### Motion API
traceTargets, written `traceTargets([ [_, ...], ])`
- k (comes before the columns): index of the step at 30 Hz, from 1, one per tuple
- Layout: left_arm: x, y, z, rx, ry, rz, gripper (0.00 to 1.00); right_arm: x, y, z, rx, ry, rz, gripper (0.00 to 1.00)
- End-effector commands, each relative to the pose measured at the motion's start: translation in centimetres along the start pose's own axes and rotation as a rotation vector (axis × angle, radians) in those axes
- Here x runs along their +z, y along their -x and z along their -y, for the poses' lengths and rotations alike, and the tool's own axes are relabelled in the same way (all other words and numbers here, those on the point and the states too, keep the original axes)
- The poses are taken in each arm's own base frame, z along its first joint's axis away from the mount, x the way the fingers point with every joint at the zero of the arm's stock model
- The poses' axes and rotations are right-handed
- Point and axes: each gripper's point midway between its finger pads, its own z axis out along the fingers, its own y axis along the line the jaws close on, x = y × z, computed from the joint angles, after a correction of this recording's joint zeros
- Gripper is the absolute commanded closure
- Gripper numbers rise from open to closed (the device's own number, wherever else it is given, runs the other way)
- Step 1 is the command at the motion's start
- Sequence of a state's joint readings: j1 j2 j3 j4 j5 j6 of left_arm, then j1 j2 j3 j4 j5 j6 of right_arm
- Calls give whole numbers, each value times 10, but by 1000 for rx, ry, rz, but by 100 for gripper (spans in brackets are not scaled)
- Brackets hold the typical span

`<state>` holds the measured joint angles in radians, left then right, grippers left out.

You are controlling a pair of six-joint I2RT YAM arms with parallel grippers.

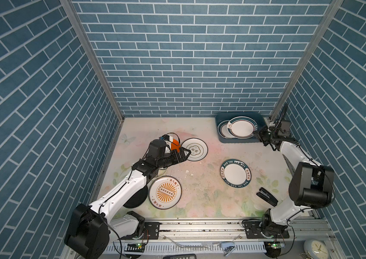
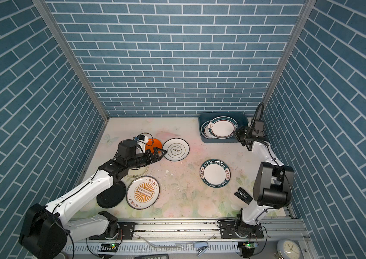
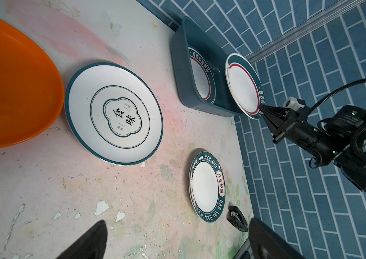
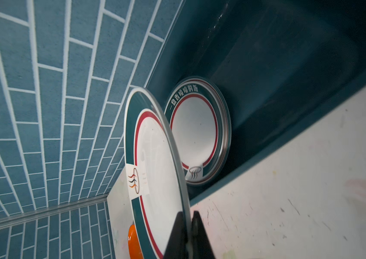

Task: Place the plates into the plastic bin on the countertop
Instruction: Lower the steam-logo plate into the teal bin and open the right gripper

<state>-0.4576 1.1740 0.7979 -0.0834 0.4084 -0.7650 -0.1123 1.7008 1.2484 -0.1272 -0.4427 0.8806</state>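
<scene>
One teal-rimmed plate [image 4: 197,132] lies in the plastic bin [image 1: 238,140]. Your right gripper [image 3: 262,110] pinches another teal-rimmed plate [image 1: 242,127] by its rim, tilted over the bin. Six are left on the countertop [image 1: 200,134]: clover-emblem plate [image 1: 195,149], lettered plate [image 1: 235,172], sunburst plate [image 1: 165,192], black plate [image 2: 110,195], orange plate [image 2: 154,143] and a half-hidden cream plate [image 2: 137,173]. Your left gripper [image 1: 185,154] hovers wide open by the clover-emblem plate's edge.

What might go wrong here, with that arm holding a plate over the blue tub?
1. The right gripper pinches the teal-rimmed white round plate only at its rim, tilted over the dark teal plastic bin; it may slip and chip the matching plate lying inside.
2. The open left gripper hangs close to the orange round plate and the white clover-emblem plate; it might nudge either one.
</scene>
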Motion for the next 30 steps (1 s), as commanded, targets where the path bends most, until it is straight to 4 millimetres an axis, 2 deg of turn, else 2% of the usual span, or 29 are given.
traceTargets([
  [1,-2,7,2,28,15,-2,1,21,22,-10,-51,-18,42,100],
  [4,0,11,2,28,14,-7,0,44,22,-16,-72,-25,20,100],
  [9,3,13,2,21,9,-18,0,83,14,-4,-95,-115,-37,100],
  [19,4,15,-7,-5,3,-28,0,106,-5,16,-84,-163,-100,100],
  [20,4,15,-7,-7,-1,-30,1,108,-7,16,-84,-159,-107,97],
  [21,5,15,-7,-9,-4,-33,0,108,-7,14,-85,-152,-111,85],
  [24,5,16,-5,-8,-12,-34,0,109,-10,7,-111,-127,-128,61],
  [30,4,14,-7,-10,-13,-36,0,109,-18,-3,-155,-133,-181,33],
])
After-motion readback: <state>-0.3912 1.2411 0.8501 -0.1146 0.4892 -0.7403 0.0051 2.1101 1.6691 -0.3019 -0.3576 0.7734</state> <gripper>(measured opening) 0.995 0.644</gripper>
